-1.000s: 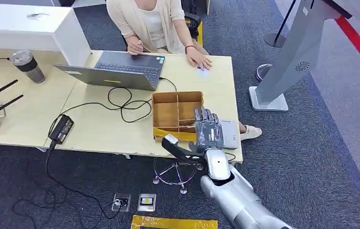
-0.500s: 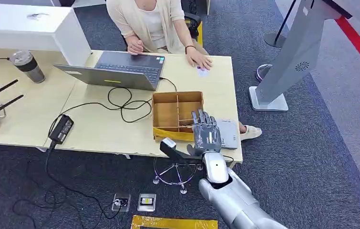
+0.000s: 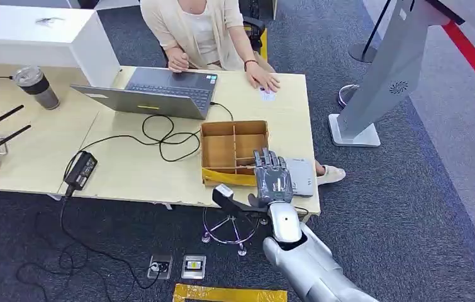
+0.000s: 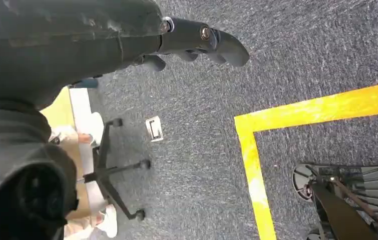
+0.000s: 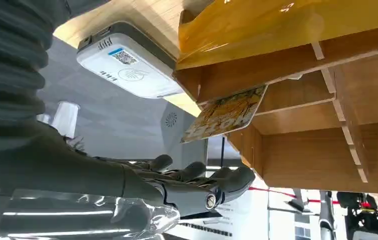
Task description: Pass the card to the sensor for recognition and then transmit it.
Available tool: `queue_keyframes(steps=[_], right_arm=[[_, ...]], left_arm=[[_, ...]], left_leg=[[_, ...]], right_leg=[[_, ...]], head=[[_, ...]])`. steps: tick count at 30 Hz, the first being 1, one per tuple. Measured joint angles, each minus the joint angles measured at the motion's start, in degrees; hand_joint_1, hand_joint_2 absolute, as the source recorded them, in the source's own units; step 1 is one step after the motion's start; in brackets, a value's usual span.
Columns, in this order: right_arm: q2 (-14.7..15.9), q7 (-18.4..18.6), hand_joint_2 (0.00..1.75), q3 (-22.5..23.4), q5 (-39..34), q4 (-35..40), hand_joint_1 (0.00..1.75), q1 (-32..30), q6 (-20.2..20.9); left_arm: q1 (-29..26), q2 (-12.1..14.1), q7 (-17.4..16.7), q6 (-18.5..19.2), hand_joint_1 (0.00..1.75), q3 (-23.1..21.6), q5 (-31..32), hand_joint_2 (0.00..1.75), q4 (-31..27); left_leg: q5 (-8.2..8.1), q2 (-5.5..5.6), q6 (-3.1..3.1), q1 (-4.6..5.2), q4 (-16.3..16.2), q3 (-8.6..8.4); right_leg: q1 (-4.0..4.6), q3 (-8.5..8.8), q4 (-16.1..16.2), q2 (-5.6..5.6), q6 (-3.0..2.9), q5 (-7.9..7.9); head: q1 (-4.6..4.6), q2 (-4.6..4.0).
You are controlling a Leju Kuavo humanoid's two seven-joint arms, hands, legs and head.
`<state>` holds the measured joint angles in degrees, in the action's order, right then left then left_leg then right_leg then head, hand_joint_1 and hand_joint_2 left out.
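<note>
The right hand (image 3: 273, 178) hovers flat over the box (image 3: 219, 151) and the sensor (image 3: 301, 175), fingers spread, holding nothing. The card (image 5: 225, 113) leans in a box compartment, just beyond the fingertips (image 5: 237, 180). The left hand (image 4: 197, 42) hangs over carpet, fingers loosely extended, empty.

I'm looking at an office: a pale wooden desk (image 3: 134, 170) carrying an open grey laptop (image 3: 153, 91) with a person sitting behind it, trailing black cables (image 3: 159, 135), dark grey carpet (image 3: 411, 207), and yellow floor tape (image 4: 257, 165).
</note>
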<state>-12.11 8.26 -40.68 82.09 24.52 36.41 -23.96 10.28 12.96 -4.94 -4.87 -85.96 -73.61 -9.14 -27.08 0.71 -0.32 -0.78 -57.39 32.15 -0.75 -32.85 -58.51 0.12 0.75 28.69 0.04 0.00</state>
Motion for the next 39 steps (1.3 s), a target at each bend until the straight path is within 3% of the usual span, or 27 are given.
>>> queue_keyframes(steps=[27, 39], right_arm=[[-0.7, 0.7, 1.75, -0.1, 0.8, -1.8, 0.00, 4.2, 2.6], [-1.7, -1.0, 1.75, -0.2, 0.9, -2.8, 0.00, 4.4, 3.0]], left_arm=[[0.0, 0.5, 1.2, 1.2, 0.00, 0.0, 3.2, 0.00, 0.0], [0.0, 0.5, 0.4, 0.7, 0.00, 0.0, 1.8, 0.00, 0.0]], left_leg=[[0.00, 0.00, 0.00, 0.00, 0.0, 0.00], [0.00, 0.00, 0.00, 0.00, 0.0, 0.00]], right_leg=[[0.00, 0.00, 0.0, 0.00, 0.00, 0.00], [0.00, 0.00, 0.0, 0.00, 0.00, 0.00]], head=[[0.00, 0.00], [0.00, 0.00]])
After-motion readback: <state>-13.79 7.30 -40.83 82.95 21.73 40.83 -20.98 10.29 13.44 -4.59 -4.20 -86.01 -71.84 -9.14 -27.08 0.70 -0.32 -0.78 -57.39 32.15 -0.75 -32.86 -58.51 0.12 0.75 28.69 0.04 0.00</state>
